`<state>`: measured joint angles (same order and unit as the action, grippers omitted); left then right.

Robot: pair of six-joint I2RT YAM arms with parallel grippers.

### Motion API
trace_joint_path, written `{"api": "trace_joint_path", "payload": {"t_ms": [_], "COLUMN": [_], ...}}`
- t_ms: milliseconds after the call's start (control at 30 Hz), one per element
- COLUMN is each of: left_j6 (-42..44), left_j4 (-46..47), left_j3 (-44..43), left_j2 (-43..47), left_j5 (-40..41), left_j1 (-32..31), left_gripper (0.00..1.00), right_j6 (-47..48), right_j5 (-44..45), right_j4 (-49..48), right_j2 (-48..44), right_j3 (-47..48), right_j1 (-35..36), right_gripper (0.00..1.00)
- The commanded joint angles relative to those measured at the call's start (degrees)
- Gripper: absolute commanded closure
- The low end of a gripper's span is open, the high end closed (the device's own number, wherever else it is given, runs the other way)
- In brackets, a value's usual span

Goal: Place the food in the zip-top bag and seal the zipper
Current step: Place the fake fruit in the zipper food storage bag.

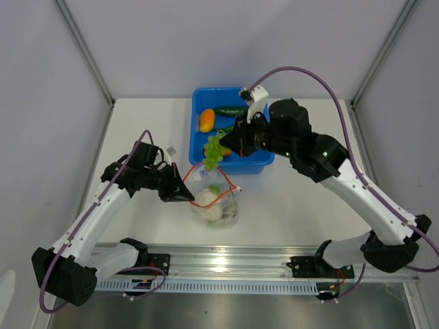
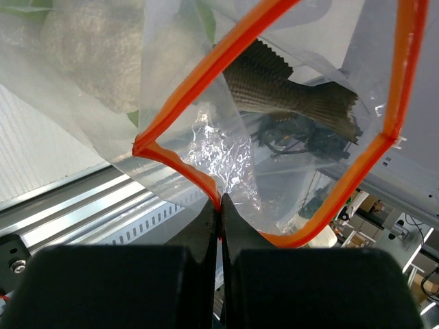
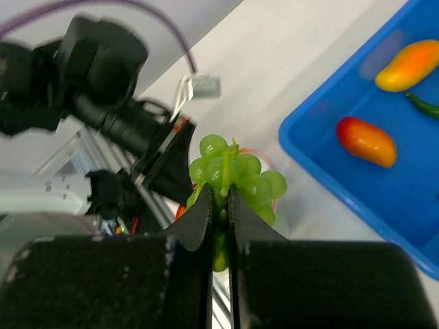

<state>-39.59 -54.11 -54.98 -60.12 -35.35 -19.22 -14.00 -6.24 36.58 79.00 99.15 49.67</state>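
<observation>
Pinched the zipper of the clear bag in the left gripper, fingers pressed flat together on the red-orange strip at the near edge of the mouth. Held that mouth as a wide, crooked loop, with a grey fish showing through the crinkled plastic inside. Stood the bag on the white table just in front of the blue tub, with a white cauliflower in its bottom. Gripped a bunch of green grapes in the right gripper, fingers closed almost to touching on the stem at the top end of the bunch. Hung the grapes over the tub's near-left corner, close to the bag's mouth and just beyond it in the overhead view; height above the bag impossible to tell. Counted in the tub an orange-yellow mango, a red-orange fruit and a green chili, all lying apart on the blue floor. Reached inward with both arms, left from the left side, right from the right.
</observation>
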Motion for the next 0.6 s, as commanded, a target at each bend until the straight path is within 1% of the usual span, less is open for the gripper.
{"api": "trace_joint_path", "payload": {"t_ms": [0,100,233,567], "left_j6": [0.31,0.66,0.4,-1.36], "left_j4": [0.85,-0.38,-1.0,-1.0], "left_j3": [-3.73,-5.22,-6.36,-5.93], "left_j2": [-0.26,-0.35,0.0,3.16], "left_j5": [-1.47,-1.21,-1.3,-1.56], "left_j1": [0.5,0.5,0.5,0.5], "left_gripper": [0.99,1.0,0.99,0.99], "right_j6": [2.31,3.27,4.24,6.43], "right_j5": [-1.14,-2.98,-5.09,-4.22], "right_j4": [-3.62,-1.52,-1.16,-0.37], "right_j2": [-5.17,-6.4,-7.63,-3.95], "right_j3": [-4.75,-6.25,-8.98,-9.86], "right_j1": [2.71,3.5,4.56,7.19], "right_gripper": [1.0,1.0,1.0,1.0]}}
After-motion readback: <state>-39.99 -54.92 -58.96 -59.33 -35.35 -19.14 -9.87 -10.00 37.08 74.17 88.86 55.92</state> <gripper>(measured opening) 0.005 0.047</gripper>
